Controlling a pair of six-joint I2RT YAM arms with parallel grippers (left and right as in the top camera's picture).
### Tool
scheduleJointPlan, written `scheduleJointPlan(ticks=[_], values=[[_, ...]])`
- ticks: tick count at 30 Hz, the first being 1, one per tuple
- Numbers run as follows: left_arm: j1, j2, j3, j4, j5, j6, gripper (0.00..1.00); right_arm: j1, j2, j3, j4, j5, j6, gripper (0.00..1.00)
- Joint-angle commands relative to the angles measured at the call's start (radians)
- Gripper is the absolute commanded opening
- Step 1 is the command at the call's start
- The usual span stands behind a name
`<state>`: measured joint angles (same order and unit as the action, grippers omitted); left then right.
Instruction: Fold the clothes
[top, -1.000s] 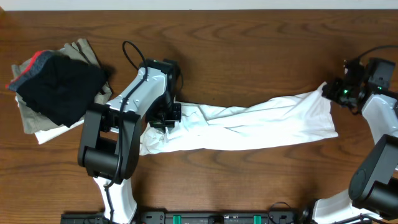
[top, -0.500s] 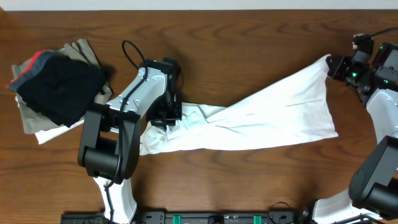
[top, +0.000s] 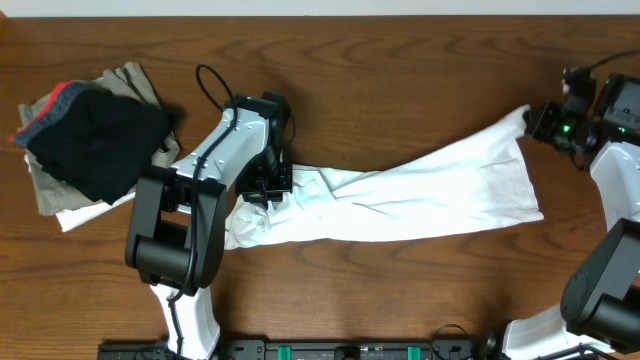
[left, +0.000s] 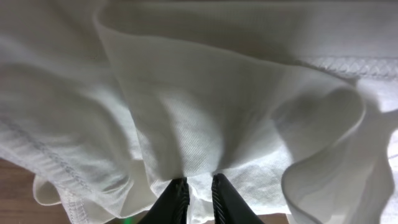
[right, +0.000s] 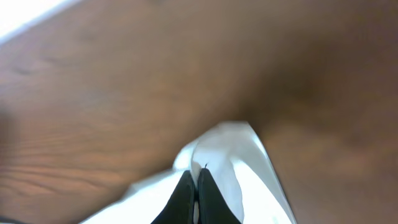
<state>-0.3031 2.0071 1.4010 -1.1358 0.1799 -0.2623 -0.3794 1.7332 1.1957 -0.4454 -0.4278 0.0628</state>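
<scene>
holding the clothes (top: 430, 195) stretched across the middle of the table (top: 400, 60), left end bunched, right end fanned wide. pinching a fold at the left end with the left gripper (left: 198, 186), jaws narrow on cloth. clamping the far right corner with the right gripper (right: 196, 177), jaws tight together on it.

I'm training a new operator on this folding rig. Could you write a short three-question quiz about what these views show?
1. True or false: the right gripper is shut on a corner of the white garment.
2. Short answer: what is the left gripper pinching?
3. Where does the black garment lie?
A. On the khaki-grey garment at the table's left end
B. Spread flat between the two arms
C. Hanging from the right gripper

Key: 1 true; 2 a fold of the white garment; 3 A.
</scene>
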Motion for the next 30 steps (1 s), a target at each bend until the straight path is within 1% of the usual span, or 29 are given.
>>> scheduleJointPlan(ticks=[1,3,6,8,11,15,27,30], values=[[0.002,-0.006,-0.004,-0.002,-0.011,-0.006,0.17,-0.015,0.006,0.011,-0.065,0.232,-0.038,0.01],[0.002,-0.006,-0.004,-0.002,-0.011,-0.006,0.17,-0.015,0.006,0.011,-0.112,0.313,-0.043,0.01],[0.002,-0.006,-0.004,-0.002,-0.011,-0.006,0.17,-0.016,0.006,0.011,-0.156,0.383,-0.042,0.02],[0.002,-0.006,-0.004,-0.002,-0.011,-0.006,0.17,-0.017,0.006,0.010,-0.181,0.410,-0.042,0.04],[0.002,-0.006,-0.004,-0.003,-0.011,-0.006,0.17,-0.017,0.006,-0.005,-0.193,0.418,-0.042,0.08],[0.002,-0.006,-0.004,-0.003,-0.011,-0.006,0.17,-0.017,0.006,-0.031,-0.193,0.446,-0.042,0.10],[0.002,-0.006,-0.004,-0.003,-0.011,-0.006,0.17,-0.017,0.008,-0.061,-0.192,0.452,-0.042,0.09],[0.002,-0.006,-0.004,-0.003,-0.011,-0.006,0.17,-0.017,0.008,-0.061,-0.192,0.422,-0.042,0.09]])
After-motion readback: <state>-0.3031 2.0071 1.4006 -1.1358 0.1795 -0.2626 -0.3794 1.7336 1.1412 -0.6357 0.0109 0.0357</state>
